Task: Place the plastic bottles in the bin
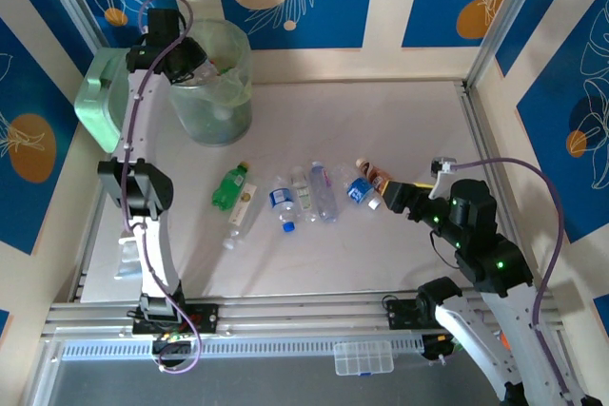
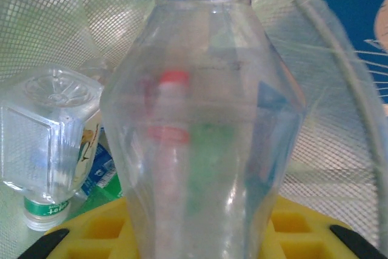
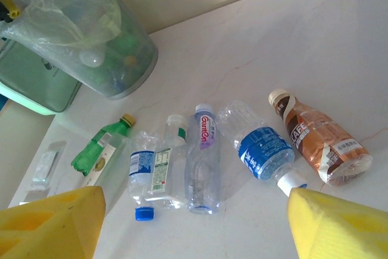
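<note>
My left gripper (image 1: pixel 195 64) hangs over the mouth of the bin (image 1: pixel 226 113), shut on a clear plastic bottle (image 2: pixel 203 119) with a blue cap. Below it in the bin (image 2: pixel 339 144) lie more bottles, among them a square clear one (image 2: pixel 51 144). Several plastic bottles lie in a row mid-table: a green one (image 1: pixel 230 187), clear ones with blue labels (image 1: pixel 283 204), and a brown one (image 1: pixel 373 176). My right gripper (image 1: pixel 385 199) is open just right of the row. Its yellow pads (image 3: pixel 48 222) frame the green bottle (image 3: pixel 100 147), a blue-labelled bottle (image 3: pixel 264 150) and the brown bottle (image 3: pixel 318 137).
A mint-green boxy container (image 1: pixel 100 102) stands left of the bin. A small flat packet (image 1: pixel 128 259) lies by the left arm. A clear compartment box (image 1: pixel 362 358) sits on the front rail. Walls close in the table at the back and right.
</note>
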### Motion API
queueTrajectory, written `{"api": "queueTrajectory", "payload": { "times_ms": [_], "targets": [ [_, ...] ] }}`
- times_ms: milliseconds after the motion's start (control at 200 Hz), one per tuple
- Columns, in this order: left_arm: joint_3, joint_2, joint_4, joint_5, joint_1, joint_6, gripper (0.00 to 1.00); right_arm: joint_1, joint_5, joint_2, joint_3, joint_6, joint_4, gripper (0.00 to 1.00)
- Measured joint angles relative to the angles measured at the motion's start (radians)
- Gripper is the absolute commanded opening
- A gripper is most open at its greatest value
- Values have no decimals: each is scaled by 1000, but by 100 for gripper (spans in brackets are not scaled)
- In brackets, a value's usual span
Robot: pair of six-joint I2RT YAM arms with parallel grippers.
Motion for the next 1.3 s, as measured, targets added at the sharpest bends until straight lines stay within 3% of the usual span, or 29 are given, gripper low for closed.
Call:
{"api": "queueTrajectory", "payload": {
  "times_ms": [120,165,290,375,595,760,880,930,1300],
  "targets": [
    [6,27,-14,-18,0,32,0,-1,-7,37,-2,0,1,79],
    [18,43,-15,-23,0,39,7,-1,-8,50,-2,0,1,79],
    [35,79,-12,-26,1,42,9,-1,-8,74,-2,0,5,79],
    [35,97,-14,-26,3,38,30,-1,-8,79,-2,0,7,79],
    [35,131,-17,-22,22,14,61,-2,-8,81,-2,0,7,79],
    [39,133,-11,-21,26,10,67,-2,-8,87,-2,0,8,79],
    [40,133,-8,-18,26,10,75,-2,-8,97,-2,0,11,79],
    [40,133,-6,-18,26,13,83,-2,-8,100,-2,0,14,79],
    [40,50,-10,-23,25,33,86,-3,-8,101,23,-4,15,79]
  ]
}}
